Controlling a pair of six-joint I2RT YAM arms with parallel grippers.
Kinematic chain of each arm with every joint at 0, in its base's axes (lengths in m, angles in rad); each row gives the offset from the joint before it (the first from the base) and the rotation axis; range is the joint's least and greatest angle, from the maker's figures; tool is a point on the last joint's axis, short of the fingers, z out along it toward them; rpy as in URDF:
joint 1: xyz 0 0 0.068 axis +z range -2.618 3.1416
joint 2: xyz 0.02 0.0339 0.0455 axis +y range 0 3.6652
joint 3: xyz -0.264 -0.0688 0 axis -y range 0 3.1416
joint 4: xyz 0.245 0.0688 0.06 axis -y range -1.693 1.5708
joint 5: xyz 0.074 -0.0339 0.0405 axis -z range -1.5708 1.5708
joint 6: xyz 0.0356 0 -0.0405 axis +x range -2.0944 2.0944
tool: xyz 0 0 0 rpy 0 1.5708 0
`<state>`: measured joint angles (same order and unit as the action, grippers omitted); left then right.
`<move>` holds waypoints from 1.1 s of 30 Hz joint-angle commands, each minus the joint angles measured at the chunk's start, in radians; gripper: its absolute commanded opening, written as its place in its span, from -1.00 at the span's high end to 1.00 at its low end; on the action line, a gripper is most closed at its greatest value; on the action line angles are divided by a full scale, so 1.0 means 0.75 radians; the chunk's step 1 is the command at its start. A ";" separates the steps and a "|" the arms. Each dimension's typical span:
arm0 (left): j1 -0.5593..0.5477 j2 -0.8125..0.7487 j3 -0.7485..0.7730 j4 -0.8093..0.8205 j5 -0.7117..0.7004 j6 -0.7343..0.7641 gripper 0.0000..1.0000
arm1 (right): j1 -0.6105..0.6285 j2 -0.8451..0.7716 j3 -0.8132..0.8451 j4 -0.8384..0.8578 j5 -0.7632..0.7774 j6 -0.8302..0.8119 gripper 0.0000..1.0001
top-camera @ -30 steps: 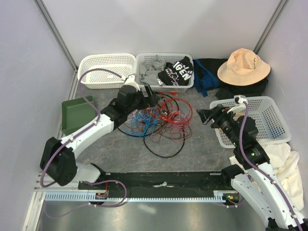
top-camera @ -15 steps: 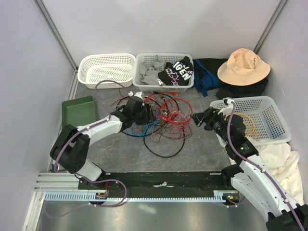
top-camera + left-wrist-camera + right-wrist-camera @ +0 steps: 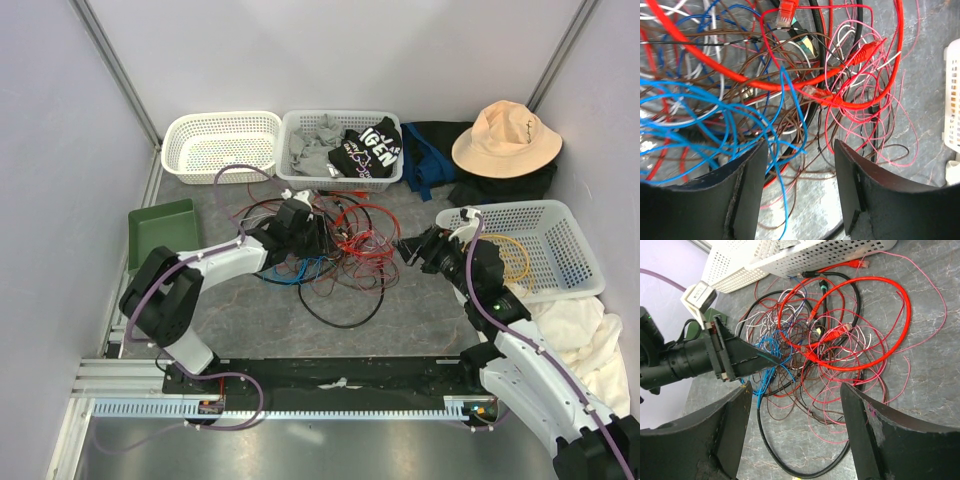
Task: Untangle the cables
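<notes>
From where I stand, the work looks close to its beginning. The cables [image 3: 335,250], a loose heap of thin red, pink, brown, blue, white and black wires, lie in the middle of the grey marbled tabletop [image 3: 430,310], and almost all of them are caught in one mass. Only one strand looks separated: a thin yellow cable [image 3: 512,255], coiled, lies alone inside the white perforated plastic basket [image 3: 572,248] at the right side. I judge this to be the only finished piece.

The left end effector [image 3: 799,150] is low in the left part of the heap. Its two black fingers stand apart, and several thin blue wires [image 3: 767,347] and brown ones run through the gap between them. The fingers do not press on any of them, so nothing is pinched. The right end effector [image 3: 795,390] hovers just beside the right edge of the heap, also spread wide and with nothing in it.

What is left is nearly everything. The thick red cable [image 3: 908,310] makes a big loop over the pink wires, the thick black cable [image 3: 340,324] curves out at the near side, and the blue strands cross the brown ones many times. In my opinion each of these has to be drawn free one by one
</notes>
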<state>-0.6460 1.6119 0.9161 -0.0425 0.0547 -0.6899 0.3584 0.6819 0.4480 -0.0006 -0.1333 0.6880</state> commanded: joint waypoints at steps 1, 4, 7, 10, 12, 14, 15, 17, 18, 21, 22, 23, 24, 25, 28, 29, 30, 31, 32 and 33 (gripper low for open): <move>-0.012 0.078 0.077 0.051 0.005 -0.021 -0.08 | 0.009 -0.005 -0.010 0.068 -0.017 0.013 -0.57; -0.012 0.082 0.079 0.026 0.001 -0.007 0.39 | 0.009 -0.019 -0.002 0.050 -0.012 0.001 -0.57; -0.022 -0.058 0.112 -0.066 -0.044 0.046 0.90 | 0.009 -0.040 0.008 0.023 0.002 -0.021 -0.56; -0.041 -0.283 0.214 -0.219 -0.159 0.134 0.97 | 0.009 -0.050 0.016 0.019 0.008 -0.034 -0.56; -0.043 -0.434 0.286 -0.333 -0.226 0.181 0.96 | 0.009 -0.040 0.016 0.023 0.006 -0.034 -0.55; -0.043 -0.513 0.410 -0.405 -0.259 0.247 0.97 | 0.011 -0.030 0.014 0.038 -0.004 -0.032 -0.55; -0.043 -0.568 0.455 -0.434 -0.277 0.287 0.96 | 0.009 -0.026 0.014 0.054 -0.008 -0.024 -0.54; -0.043 -0.595 0.619 -0.520 -0.278 0.329 0.97 | 0.015 -0.015 0.012 0.088 -0.029 -0.017 -0.54; -0.043 -0.597 0.686 -0.554 -0.275 0.365 0.96 | 0.019 -0.007 0.012 0.101 -0.035 -0.011 -0.53; -0.043 -0.558 1.029 -0.663 -0.247 0.417 0.96 | 0.040 0.029 0.028 0.140 -0.066 -0.011 -0.51; -0.043 -0.534 1.087 -0.679 -0.241 0.427 0.96 | 0.050 0.042 0.049 0.144 -0.072 -0.017 -0.52; -0.043 -0.521 1.142 -0.708 -0.225 0.435 0.96 | 0.074 0.064 0.057 0.150 -0.076 -0.023 -0.51; -0.043 -0.509 1.196 -0.718 -0.218 0.447 0.97 | 0.093 0.077 0.067 0.152 -0.076 -0.030 -0.51; -0.043 -0.491 1.289 -0.731 -0.210 0.449 0.97 | 0.109 0.089 0.088 0.150 -0.070 -0.052 -0.51; -0.043 -0.433 1.417 -0.755 -0.163 0.464 0.97 | 0.191 0.152 0.133 0.130 -0.033 -0.101 -0.51; -0.043 -0.423 1.429 -0.773 -0.145 0.468 0.96 | 0.229 0.164 0.143 0.119 -0.023 -0.113 -0.51; -0.043 -0.419 1.431 -0.784 -0.145 0.474 0.96 | 0.248 0.175 0.153 0.113 -0.006 -0.122 -0.51; -0.043 -0.419 1.423 -0.790 -0.153 0.480 0.97 | 0.264 0.191 0.163 0.113 0.002 -0.136 -0.51; -0.043 -0.421 1.415 -0.804 -0.189 0.486 0.96 | 0.293 0.201 0.165 0.119 0.008 -0.144 -0.51; -0.043 -0.425 1.411 -0.804 -0.206 0.492 0.97 | 0.307 0.207 0.166 0.130 0.008 -0.150 -0.51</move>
<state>-0.6765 1.2644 1.9770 -0.5541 -0.0875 -0.3870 0.5442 0.8181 0.5175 0.0532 -0.1547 0.6281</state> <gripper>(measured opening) 0.025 0.756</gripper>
